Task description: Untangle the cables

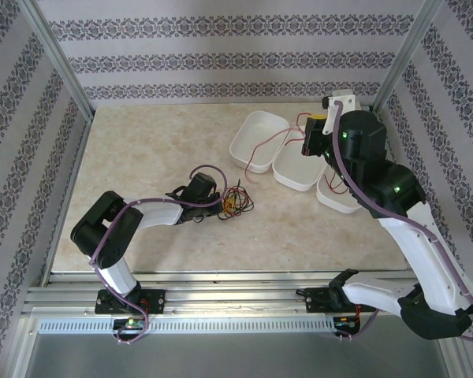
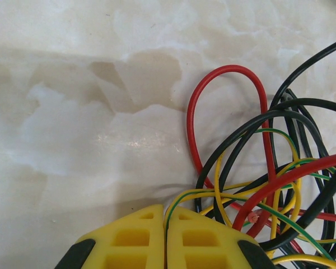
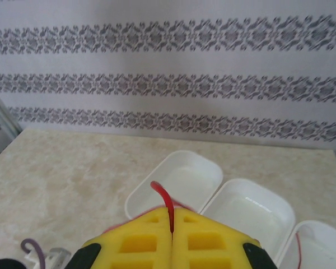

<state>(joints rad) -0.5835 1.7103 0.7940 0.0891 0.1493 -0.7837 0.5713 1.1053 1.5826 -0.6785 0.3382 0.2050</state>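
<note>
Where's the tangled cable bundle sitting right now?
Top view: the cable bundle lies mid-table at the left gripper's tip, nearer the arms than the three white trays.

Three white trays (image 1: 256, 128) sit in a diagonal row on the marbled table (image 1: 142, 157), patterned walls (image 1: 221, 55) around.

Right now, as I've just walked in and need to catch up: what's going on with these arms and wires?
The left gripper is shut on a yellow cable at the edge of the tangle on the table. The right gripper, raised over the white trays, is shut on a red cable. Red, black and yellow strands in the tangle cross one another.
</note>
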